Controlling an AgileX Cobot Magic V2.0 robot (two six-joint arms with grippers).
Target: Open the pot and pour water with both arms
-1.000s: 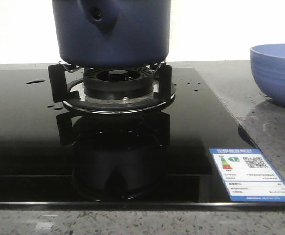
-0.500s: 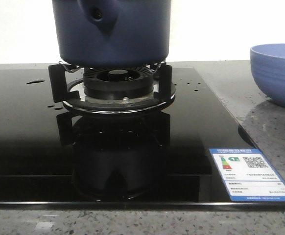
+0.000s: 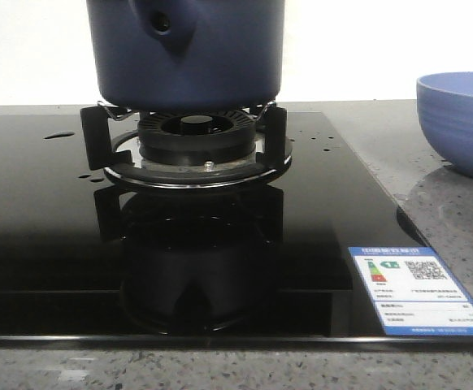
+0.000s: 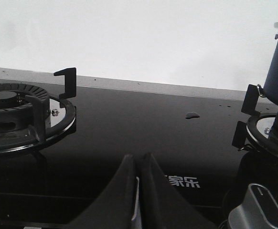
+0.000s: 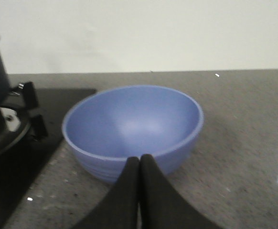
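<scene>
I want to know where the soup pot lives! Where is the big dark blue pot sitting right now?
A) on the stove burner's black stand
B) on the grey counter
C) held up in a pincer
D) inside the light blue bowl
A: the dark blue pot rests on the black prongs of the burner stand, while the light blue bowl sits empty and apart on the grey counter.

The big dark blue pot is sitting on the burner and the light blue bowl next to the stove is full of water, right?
Not quite. The pot does sit on the burner, and the light blue bowl is beside the stove, but the bowl is empty. The right wrist view looks into it and shows a dry, bare inside.
</scene>
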